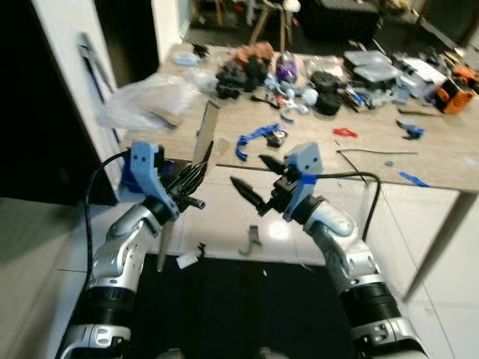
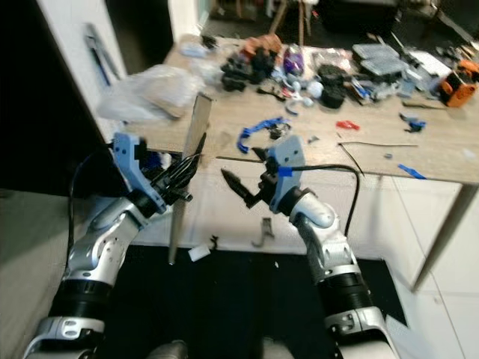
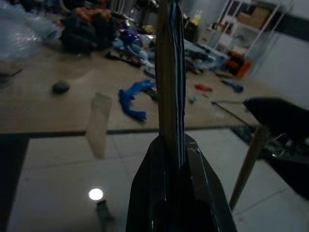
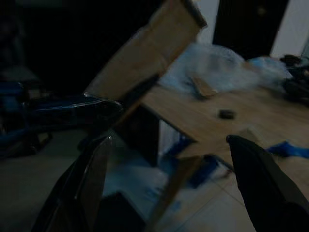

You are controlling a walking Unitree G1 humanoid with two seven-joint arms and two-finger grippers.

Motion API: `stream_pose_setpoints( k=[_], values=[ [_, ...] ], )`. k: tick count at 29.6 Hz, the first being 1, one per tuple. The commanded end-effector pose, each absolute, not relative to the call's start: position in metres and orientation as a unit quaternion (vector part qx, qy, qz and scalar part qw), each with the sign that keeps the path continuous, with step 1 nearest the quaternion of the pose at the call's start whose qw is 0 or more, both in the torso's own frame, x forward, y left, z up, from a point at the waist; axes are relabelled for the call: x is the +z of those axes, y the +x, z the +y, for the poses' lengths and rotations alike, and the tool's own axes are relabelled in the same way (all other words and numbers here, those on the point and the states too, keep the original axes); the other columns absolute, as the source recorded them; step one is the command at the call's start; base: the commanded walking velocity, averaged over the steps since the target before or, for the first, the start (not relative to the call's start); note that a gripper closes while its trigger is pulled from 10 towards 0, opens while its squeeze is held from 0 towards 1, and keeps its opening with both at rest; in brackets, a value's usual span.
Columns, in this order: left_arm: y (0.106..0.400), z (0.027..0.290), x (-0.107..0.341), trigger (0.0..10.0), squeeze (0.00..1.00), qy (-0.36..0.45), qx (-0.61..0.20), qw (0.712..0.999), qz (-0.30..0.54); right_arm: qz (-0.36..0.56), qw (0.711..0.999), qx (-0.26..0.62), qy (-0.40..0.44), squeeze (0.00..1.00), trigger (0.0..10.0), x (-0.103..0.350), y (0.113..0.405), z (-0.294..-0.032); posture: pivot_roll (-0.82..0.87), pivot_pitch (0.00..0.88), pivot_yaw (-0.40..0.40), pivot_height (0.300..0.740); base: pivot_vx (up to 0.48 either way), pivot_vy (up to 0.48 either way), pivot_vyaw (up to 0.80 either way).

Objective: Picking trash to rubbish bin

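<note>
My left gripper (image 1: 185,184) is shut on a long flat strip of brown cardboard (image 1: 203,134), which stands nearly upright in front of the table edge. In the left wrist view the cardboard (image 3: 169,72) is edge-on, clamped between the fingers (image 3: 149,193). To its right, my right gripper (image 1: 254,177) is open at the same height, holding nothing and pointing toward the strip. The right wrist view looks past its spread fingers (image 4: 91,179) at the cardboard (image 4: 149,53). A small white scrap (image 1: 187,259) and a bent grey piece (image 1: 253,241) lie on the tiled floor below.
The wooden table (image 1: 314,161) ahead carries several tools, blue plastic parts (image 1: 254,138) and a crumpled clear plastic bag (image 1: 146,97). A black mat (image 1: 224,307) covers the floor at my feet. A dark doorway and white wall (image 1: 63,45) stand to the left.
</note>
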State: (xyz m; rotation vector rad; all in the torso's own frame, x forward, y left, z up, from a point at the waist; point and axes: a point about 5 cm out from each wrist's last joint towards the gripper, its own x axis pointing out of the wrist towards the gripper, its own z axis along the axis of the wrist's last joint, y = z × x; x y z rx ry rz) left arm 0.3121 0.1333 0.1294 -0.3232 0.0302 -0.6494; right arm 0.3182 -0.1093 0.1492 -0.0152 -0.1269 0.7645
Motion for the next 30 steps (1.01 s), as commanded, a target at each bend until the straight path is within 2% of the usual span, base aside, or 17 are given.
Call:
stream_pose_setpoints(
  k=[1,2,4,10,21,30],
  values=[
    [0.312,0.128,0.133,10.0,0.0,-0.124,-0.328,0.936,0.008,-0.06,0.929,0.365,0.003,0.0,10.0,0.15,0.318,-0.116,-0.01,0.0,-0.02,0.74,0.0,0.0,-0.8],
    [0.312,0.128,0.133,10.0,0.0,-0.124,-0.328,0.936,0.008,-0.06,0.929,0.365,0.003,0.0,10.0,0.15,0.318,-0.116,-0.01,0.0,-0.02,0.74,0.0,0.0,-0.8],
    [0.31,0.136,0.145,10.0,0.0,-0.031,-0.307,0.951,-0.034,-0.066,0.931,0.359,0.018,0.0,10.0,0.155,0.321,-0.121,0.01,0.0,-0.029,0.74,0.0,0.0,-0.8],
    [0.304,0.139,0.174,10.0,0.0,0.053,-0.311,0.944,-0.094,-0.079,0.922,0.377,0.032,0.0,10.0,0.16,0.318,-0.113,0.02,0.0,-0.008,0.74,0.0,0.0,-0.8],
    [0.305,0.118,0.156,10.0,0.0,0.044,-0.319,0.942,-0.09,-0.074,0.917,0.393,0.012,0.0,10.0,0.157,0.315,-0.108,-0.01,0.0,-0.003,0.74,0.0,0.0,-0.8],
    [0.319,0.117,0.159,10.0,0.0,0.01,-0.305,0.948,-0.089,-0.073,0.914,0.399,0.016,0.0,10.0,0.158,0.317,-0.106,-0.02,0.0,-0.015,0.74,0.0,0.0,-0.8]
  ],
)
